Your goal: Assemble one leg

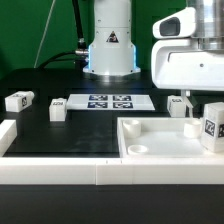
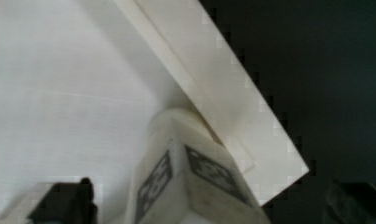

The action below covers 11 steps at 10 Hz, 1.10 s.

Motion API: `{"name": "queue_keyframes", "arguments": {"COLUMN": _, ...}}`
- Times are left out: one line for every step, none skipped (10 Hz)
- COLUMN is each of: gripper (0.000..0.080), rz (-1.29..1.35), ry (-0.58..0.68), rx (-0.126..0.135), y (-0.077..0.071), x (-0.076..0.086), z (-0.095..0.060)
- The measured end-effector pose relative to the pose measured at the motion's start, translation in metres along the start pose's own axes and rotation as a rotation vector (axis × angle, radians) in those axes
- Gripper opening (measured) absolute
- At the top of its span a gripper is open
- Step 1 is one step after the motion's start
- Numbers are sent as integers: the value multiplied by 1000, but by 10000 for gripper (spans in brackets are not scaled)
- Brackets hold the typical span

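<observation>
My gripper (image 1: 204, 122) is at the exterior view's right, open around a leg (image 1: 212, 127), a small white post with a black-and-white tag. The leg stands upright over the right corner of the large white tray-like part (image 1: 165, 152). In the wrist view the leg (image 2: 190, 165) stands between my fingers (image 2: 64, 203), its tagged faces showing. It is close against the tray part's raised wall (image 2: 206, 75). I cannot tell whether the leg touches the tray's floor. The corner socket beneath it is hidden.
Three more white legs lie on the black table: two at the exterior view's left (image 1: 18, 101) (image 1: 57, 108) and one behind the tray part (image 1: 178, 103). The marker board (image 1: 105, 101) lies in front of the robot base (image 1: 110, 48). A white rail (image 1: 50, 168) runs along the front.
</observation>
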<state>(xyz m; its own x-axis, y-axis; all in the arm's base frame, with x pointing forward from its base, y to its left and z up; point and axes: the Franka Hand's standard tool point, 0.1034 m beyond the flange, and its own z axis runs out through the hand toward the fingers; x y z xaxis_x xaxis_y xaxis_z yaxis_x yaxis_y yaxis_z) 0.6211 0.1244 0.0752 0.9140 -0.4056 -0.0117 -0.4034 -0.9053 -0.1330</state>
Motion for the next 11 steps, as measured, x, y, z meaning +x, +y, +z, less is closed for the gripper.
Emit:
{"name": "queue_keyframes", "arguments": {"gripper": 649, "rz": -119, "ry": 11, "rx": -14, "y": 0, "x": 1, "z": -1}}
{"name": "queue_keyframes", "arguments": {"gripper": 649, "rz": -230, "ry": 23, "rx": -31, "y": -1, "x": 2, "z": -1}}
{"name": "queue_keyframes", "arguments": {"gripper": 649, "rz": -297, "ry": 24, "rx": -36, "y": -1, "x": 2, "z": -1}}
{"name": "queue_keyframes", "arguments": {"gripper": 649, "rz": -415, "ry": 23, "rx": -48, "y": 0, "x": 2, "z": 0}}
{"name": "queue_keyframes", "arguments": {"gripper": 649, "rz": -507, "ry": 22, "rx": -56, "y": -2, "x": 0, "z": 0}}
{"name": "queue_keyframes", "arguments": {"gripper": 649, "rz": -578, "ry": 21, "rx": -58, "y": -2, "x": 0, "z": 0}}
{"name": "queue_keyframes", "arguments": {"gripper": 649, "rz": -663, "ry": 19, "rx": -59, "y": 0, "x": 1, "z": 0}}
{"name": "queue_keyframes", "arguments": {"gripper": 649, "rz": -639, "ry": 19, "rx": -57, "y": -1, "x": 1, "z": 0}}
{"name": "queue_keyframes", "arguments": {"gripper": 519, "rz": -639, "ry": 19, "rx": -57, "y": -1, "x": 1, "z": 0}}
{"name": "queue_keyframes", "arguments": {"gripper": 519, "rz": -639, "ry": 19, "rx": -57, "y": -1, "x": 1, "z": 0}}
{"name": "queue_keyframes", "arguments": {"gripper": 382, "rz": -639, "ry": 19, "rx": -57, "y": -1, "x": 1, "z": 0}}
